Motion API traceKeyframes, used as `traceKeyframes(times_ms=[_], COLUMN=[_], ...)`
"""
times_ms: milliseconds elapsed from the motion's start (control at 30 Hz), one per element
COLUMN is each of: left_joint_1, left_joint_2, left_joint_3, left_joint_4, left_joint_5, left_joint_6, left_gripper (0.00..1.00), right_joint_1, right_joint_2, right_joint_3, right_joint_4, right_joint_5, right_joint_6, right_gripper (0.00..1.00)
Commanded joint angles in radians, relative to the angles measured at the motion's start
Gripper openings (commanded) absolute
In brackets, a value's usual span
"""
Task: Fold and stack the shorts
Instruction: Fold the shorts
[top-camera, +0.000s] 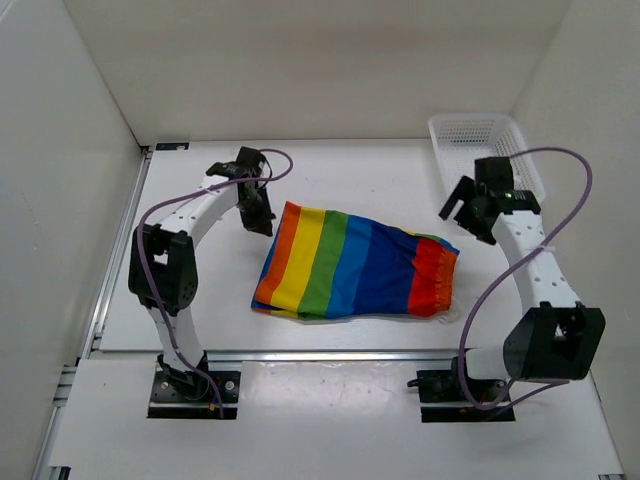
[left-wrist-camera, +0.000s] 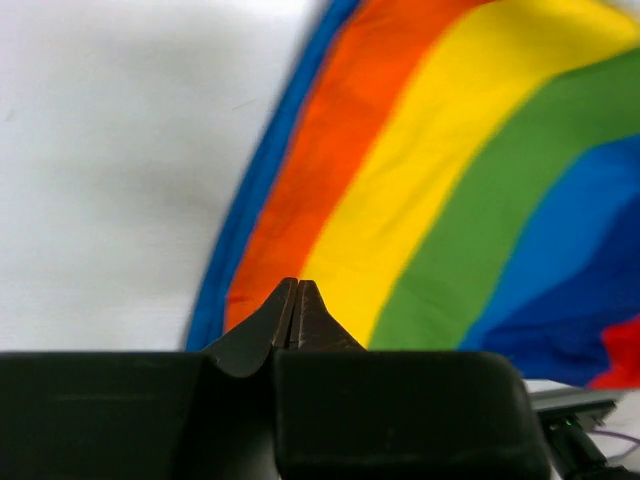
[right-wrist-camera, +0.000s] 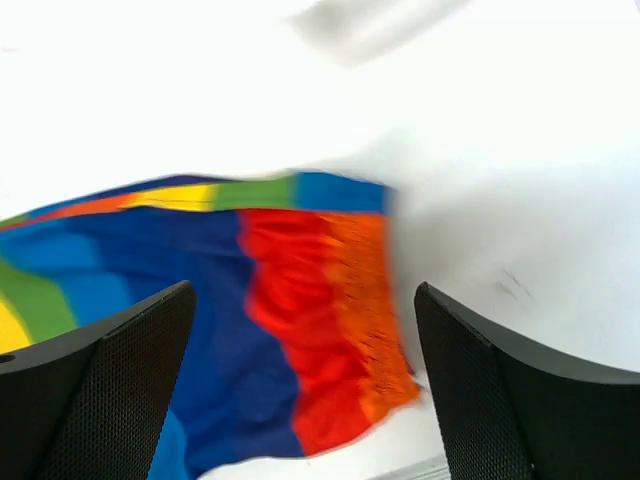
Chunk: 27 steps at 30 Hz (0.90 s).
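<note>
While the shorts (top-camera: 355, 265) lie on the table (top-camera: 400, 170) between them, the left gripper (left-wrist-camera: 298, 287) has its jaws pressed together and the right gripper (right-wrist-camera: 303, 295) has them spread wide, and the cloth looks thin, light and floppy, so I would pinch a corner.
</note>
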Motion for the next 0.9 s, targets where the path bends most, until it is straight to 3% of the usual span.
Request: traceKeyframes(times_ms=[0, 167, 300, 667, 867], left_joint_1=[-0.050, -0.119, -0.119, 0.000, 0.036], left_joint_2=[0.044, 0.187, 0.247, 0.279, 0.270], left_joint_3=[0.119, 0.199, 0.197, 0.070, 0.062], left_joint_4=[-0.001, -0.001, -0.010, 0.012, 0.022], left_joint_5=[0.083, 0.105, 0.077, -0.010, -0.001], left_joint_6=[0.036, 0.036, 0.036, 0.007, 0.016], left_gripper=[0.10, 0.10, 0.10, 0.10, 0.10], right_joint_1=[-0.107, -0.182, -0.203, -0.247, -0.202], right_joint_2=[-0.019, -0.083, -0.073, -0.016, 0.097], right_joint_3=[-0.158, -0.330, -0.349, -0.441, -0.398], right_joint_4=[-0.089, -0.050, -0.050, 0.045, 0.157], right_joint_5=[-0.113, -0.200, -0.225, -0.409, -0.582], right_joint_6=[0.054, 0.089, 0.089, 0.118, -0.030], right_gripper=[0.94, 0.94, 0.94, 0.97, 0.95])
